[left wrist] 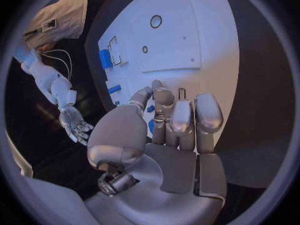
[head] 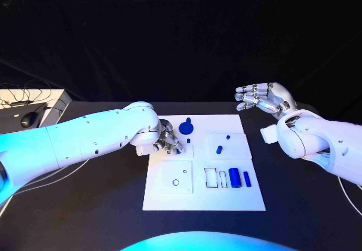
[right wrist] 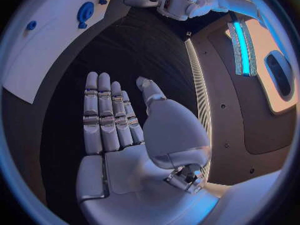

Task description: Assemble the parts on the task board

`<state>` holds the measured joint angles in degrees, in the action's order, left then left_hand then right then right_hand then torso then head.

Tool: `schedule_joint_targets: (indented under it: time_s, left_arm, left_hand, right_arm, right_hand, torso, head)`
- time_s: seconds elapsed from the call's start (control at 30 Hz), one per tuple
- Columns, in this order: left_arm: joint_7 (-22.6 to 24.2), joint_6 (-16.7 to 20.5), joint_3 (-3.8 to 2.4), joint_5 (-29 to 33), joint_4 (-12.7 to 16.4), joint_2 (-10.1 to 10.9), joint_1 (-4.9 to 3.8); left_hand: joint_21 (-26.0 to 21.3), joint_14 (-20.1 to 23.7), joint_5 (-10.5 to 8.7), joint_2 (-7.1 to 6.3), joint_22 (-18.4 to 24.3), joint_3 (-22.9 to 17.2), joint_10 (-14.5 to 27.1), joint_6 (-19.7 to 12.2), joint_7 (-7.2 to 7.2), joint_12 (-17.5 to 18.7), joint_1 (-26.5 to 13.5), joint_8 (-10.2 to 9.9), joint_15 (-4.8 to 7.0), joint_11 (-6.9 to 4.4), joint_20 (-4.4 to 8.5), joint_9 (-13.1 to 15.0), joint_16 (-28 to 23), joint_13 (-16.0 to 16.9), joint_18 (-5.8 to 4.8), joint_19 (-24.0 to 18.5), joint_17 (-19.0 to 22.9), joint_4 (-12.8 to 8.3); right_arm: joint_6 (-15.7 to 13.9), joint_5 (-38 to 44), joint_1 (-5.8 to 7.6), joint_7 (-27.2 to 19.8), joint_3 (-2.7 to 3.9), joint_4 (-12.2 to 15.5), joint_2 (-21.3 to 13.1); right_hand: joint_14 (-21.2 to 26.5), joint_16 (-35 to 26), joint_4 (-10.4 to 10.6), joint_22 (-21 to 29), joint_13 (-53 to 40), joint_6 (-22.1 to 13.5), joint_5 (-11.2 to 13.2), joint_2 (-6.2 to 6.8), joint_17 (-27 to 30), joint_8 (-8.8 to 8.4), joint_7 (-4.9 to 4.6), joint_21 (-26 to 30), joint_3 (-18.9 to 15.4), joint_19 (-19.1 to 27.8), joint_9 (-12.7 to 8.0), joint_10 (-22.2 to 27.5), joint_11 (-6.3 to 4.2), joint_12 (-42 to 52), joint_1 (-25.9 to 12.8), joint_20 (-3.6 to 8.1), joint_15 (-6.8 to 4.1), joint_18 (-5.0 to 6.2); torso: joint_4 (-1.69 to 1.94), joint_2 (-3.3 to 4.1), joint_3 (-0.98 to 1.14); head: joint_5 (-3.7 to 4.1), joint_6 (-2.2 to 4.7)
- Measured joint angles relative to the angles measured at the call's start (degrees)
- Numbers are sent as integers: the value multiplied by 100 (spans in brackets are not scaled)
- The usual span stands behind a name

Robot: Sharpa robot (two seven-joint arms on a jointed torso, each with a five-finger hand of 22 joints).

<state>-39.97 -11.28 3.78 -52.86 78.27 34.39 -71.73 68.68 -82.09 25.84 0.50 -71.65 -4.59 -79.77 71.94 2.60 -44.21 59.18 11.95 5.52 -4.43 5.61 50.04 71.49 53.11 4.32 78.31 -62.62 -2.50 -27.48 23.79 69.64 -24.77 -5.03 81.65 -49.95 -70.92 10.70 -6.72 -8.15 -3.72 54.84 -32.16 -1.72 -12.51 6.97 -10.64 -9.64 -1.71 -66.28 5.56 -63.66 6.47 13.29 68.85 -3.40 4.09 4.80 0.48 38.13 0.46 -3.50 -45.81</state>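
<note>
Head view: the white task board [head: 204, 201] lies in the middle of the black table [head: 302, 198]. At its upper left the left hand [head: 167, 140] is raised over the board, fingers bent over a small spot; whether it holds a part cannot be told from here. Just right of it lies a round blue part [head: 187, 126], further right 2 small blue parts [head: 220, 148], and in the lower right a blue cylinder [head: 235, 178] with a slim blue pin [head: 247, 179] beside it. The right hand [head: 262, 98] hovers at the upper right, off the board, fingers loosely curled, holding nothing.

Left wrist view: the left hand [left wrist: 170, 122] has its fingers close together, tips above the board [left wrist: 187, 30], with a small blue part [left wrist: 150, 108] showing beside the thumb; a firm grip cannot be confirmed.

Right wrist view: the right hand [right wrist: 122, 122] is part open above the dark table, empty. The board's corner [right wrist: 44, 40] sits in the upper left of the frame with the round blue part [right wrist: 85, 12] on it.
</note>
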Motion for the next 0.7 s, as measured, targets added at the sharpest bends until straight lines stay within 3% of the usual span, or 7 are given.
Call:
schedule_joint_targets:
  time_s: [0.47, 0.6, 0.7]
  left_arm:
    - [13, -3, -61, -3, 117, 110, 5]
    - [25, -1, -128, 10, 148, 148, 8]
    - [38, 10, -238, 37, 187, 202, 14]
  left_hand:
    - [0, 0, -34, 15, -31, 685, 0, 0, 0, 0, 59, 0, 0, 1, 0, 17, 0, -12, 0, 0, -25, 192]
    - [0, 0, -93, 114, -41, 1140, 0, 20, -20, 0, 178, 22, 0, 1, 0, 25, 0, -27, 0, 0, -24, 281]
    - [-9, 0, -134, 157, -42, 1455, 20, -18, -58, 0, 284, 34, 0, -14, 0, 36, 0, -35, 0, 0, 29, 333]
  right_arm:
    - [0, 0, -2, 2, -1, -19, -5]
    - [0, 0, -2, 2, -1, -21, -12]
    - [0, 0, -3, 2, -1, -25, -18]
  right_hand:
    - [0, 0, 0, 6, 0, 2, 0, 0, 1, 0, 2, 0, 0, 0, 0, 0, 0, 0, 0, 0, 0, 0]
    - [0, 0, -16, 16, 0, 2, 0, 0, 10, 0, 2, 0, 16, 0, 0, 0, 0, 0, 0, 0, 0, 0]
    - [0, 0, -16, 16, 0, 3, 0, 0, 10, 0, 3, 0, 16, 0, 0, 18, 19, 0, 0, 0, 0, 0]
  torso:
    - [-2, -2, 3]
    - [-6, -1, 6]
    - [-7, -1, 7]
  head:
    - [-3, 7]
    - [-8, 9]
    - [-9, 16]
